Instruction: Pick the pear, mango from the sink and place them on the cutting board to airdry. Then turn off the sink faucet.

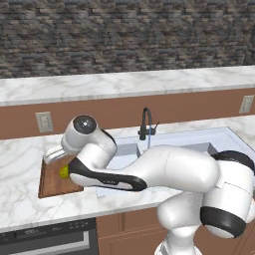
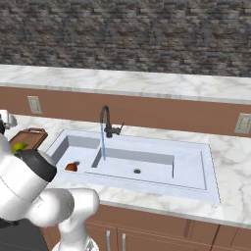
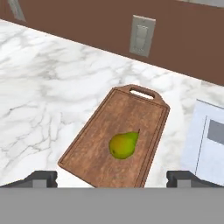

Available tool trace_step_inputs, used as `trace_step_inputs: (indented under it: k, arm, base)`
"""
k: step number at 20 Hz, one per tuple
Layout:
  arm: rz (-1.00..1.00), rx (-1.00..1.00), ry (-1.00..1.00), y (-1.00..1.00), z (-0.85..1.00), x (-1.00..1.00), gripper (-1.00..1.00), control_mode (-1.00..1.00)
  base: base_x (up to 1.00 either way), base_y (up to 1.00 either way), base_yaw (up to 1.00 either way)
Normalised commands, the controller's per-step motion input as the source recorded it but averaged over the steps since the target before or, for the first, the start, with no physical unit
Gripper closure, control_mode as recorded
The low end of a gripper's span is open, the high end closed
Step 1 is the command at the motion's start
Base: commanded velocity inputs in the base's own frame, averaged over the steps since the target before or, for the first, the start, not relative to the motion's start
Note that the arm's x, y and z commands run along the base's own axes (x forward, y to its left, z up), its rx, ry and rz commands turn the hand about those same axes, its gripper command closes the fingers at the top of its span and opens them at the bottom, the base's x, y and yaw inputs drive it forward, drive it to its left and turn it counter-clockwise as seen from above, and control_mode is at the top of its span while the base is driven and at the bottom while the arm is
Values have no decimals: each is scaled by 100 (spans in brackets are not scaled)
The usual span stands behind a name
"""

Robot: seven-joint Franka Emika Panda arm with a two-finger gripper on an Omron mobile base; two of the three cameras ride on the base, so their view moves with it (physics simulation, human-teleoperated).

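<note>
In the left base view the white arm reaches out to the left over the brown rectangular wooden cutting board point(image 1: 52, 182), which lies on the white marbled surface point(image 1: 20, 169) just left of the wide white double-basin sink point(image 1: 219, 137); the small yellow-green pear point(image 1: 63, 172) rests on the board, partly hidden by the arm. The slim black gooseneck faucet point(image 1: 145, 122) stands at the sink's back edge with a thin stream of water falling from its spout. In the right base view the small oval red-orange mango point(image 2: 71, 166) lies in the left basin near its front wall, well apart from the board at the far left, where a bit of the pear shows beside the arm's dark joint (the stream from the faucet drops along the divider). In the hand view the gripper point(image 3: 113, 178) hangs above the board's near end with its two dark fingertips point(image 3: 41, 178) spread wide and nothing between them; the pear sits free near the middle of the board, its pointed end toward the loop handle, and a wall outlet point(image 3: 142, 36) sits on the brown backsplash beyond.
</note>
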Motion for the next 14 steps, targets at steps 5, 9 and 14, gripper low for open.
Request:
trace_step_inputs:
  k: [5,9,14]
  arm:
    - [-6,12,0,-36,57,-53,-100,-100]
    - [-9,6,0,-38,52,-57,-100,-100]
    - [-15,3,4,-54,61,-50,-100,-100]
  base:
    - [0,0,0]
    - [0,0,0]
    - [0,0,0]
